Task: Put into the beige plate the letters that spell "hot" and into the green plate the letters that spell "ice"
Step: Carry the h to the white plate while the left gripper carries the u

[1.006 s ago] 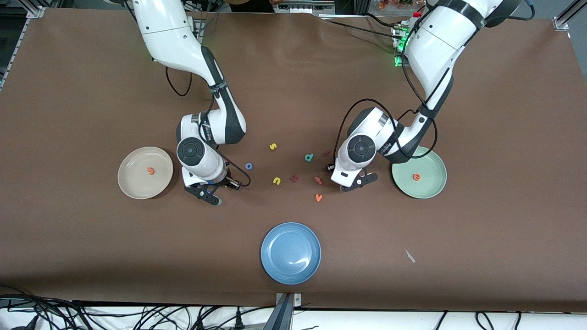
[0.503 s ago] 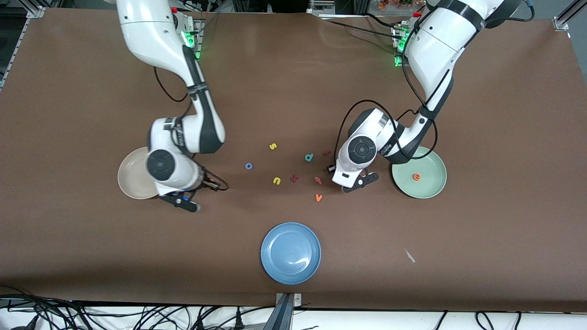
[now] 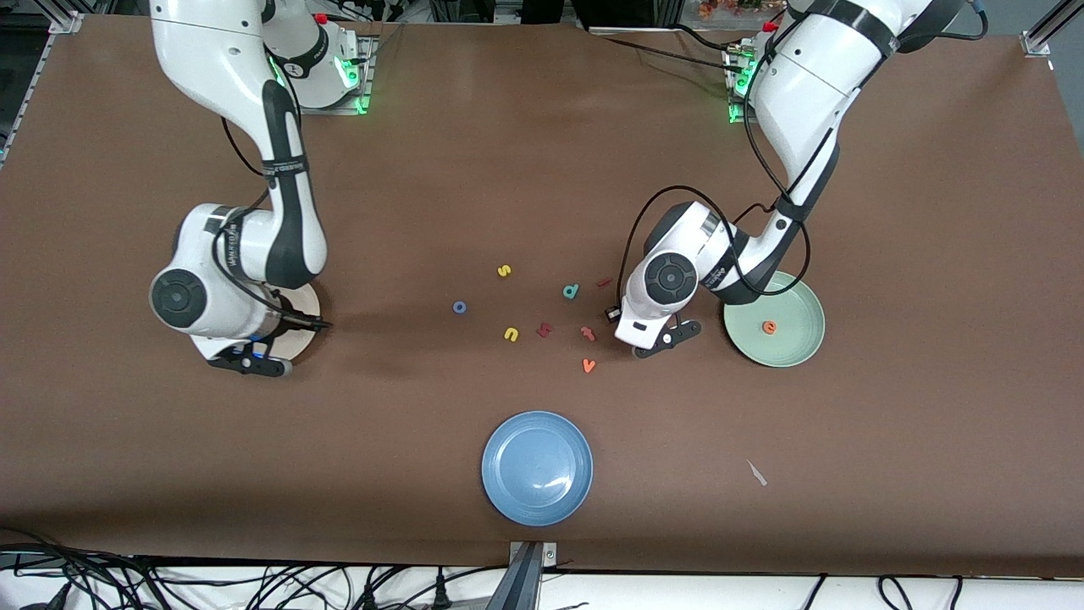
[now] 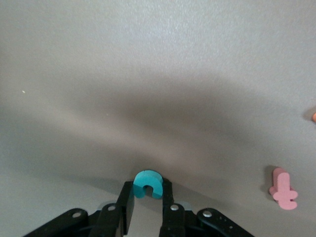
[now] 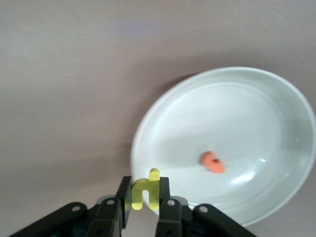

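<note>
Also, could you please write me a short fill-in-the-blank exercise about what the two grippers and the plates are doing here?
1. The right gripper holds a ___ "h" over the beige plate.
2. The left gripper has a "c" between its fingers, coloured ___.
3. The green plate holds exactly ___ letter, an orange "e".
Missing words: yellow; teal; one.

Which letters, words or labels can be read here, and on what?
"c": teal letter, in left claw.
"h": yellow letter, in right claw.
"e": orange letter, in green plate.
Loose on table: yellow "s", blue "o", teal "d", orange "v".
Arm print: too small to read.
</note>
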Available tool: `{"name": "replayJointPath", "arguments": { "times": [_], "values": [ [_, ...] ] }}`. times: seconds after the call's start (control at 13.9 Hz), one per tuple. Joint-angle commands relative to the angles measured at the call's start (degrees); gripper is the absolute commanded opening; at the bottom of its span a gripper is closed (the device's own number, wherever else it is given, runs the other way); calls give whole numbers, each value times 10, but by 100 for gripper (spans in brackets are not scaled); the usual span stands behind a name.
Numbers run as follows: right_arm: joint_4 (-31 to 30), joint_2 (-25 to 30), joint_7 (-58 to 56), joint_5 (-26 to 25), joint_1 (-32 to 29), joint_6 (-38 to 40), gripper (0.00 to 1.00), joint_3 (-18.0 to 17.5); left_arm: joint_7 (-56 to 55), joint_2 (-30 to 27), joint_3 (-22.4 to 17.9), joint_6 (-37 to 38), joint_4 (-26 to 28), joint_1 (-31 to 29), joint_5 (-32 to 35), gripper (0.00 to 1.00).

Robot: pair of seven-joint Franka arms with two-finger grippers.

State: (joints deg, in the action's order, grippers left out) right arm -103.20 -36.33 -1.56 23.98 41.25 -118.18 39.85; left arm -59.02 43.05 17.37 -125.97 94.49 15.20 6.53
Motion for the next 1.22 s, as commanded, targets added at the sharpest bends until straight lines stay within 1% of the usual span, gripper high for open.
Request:
{"name": "replayJointPath", "arguments": {
  "times": [0.0,0.07,0.14,0.22,0.29,0.65,0.79,0.86,1.01,1.15],
  "values": [
    [-52,25,-55,18,2,-28,6,21,3,-19,-1,16,-12,-8,-12,0],
    [-54,23,-59,29,-8,-29,41,21,7,-28,1,33,-14,-15,-11,0],
    [-53,20,-55,43,-9,-28,94,21,8,-37,1,52,-16,-16,-11,0],
    [-53,19,-52,51,-7,-23,100,19,14,-46,1,69,-22,-19,-11,0],
    [-52,20,-42,52,0,-23,100,17,37,-52,1,89,-23,-26,-11,0],
    [-34,25,188,62,101,-29,100,12,182,-83,1,171,-20,-86,-11,0],
    [-24,25,232,100,142,-31,100,9,251,-85,0,174,-9,-112,-8,0],
    [-23,25,244,108,158,-32,100,9,282,-85,0,174,0,-128,-7,0],
    [-24,22,271,109,194,-46,100,9,357,-83,0,173,18,-168,-8,0],
    [-24,16,280,109,221,-68,100,8,386,-83,0,169,39,-187,-6,0]
  ]
}}
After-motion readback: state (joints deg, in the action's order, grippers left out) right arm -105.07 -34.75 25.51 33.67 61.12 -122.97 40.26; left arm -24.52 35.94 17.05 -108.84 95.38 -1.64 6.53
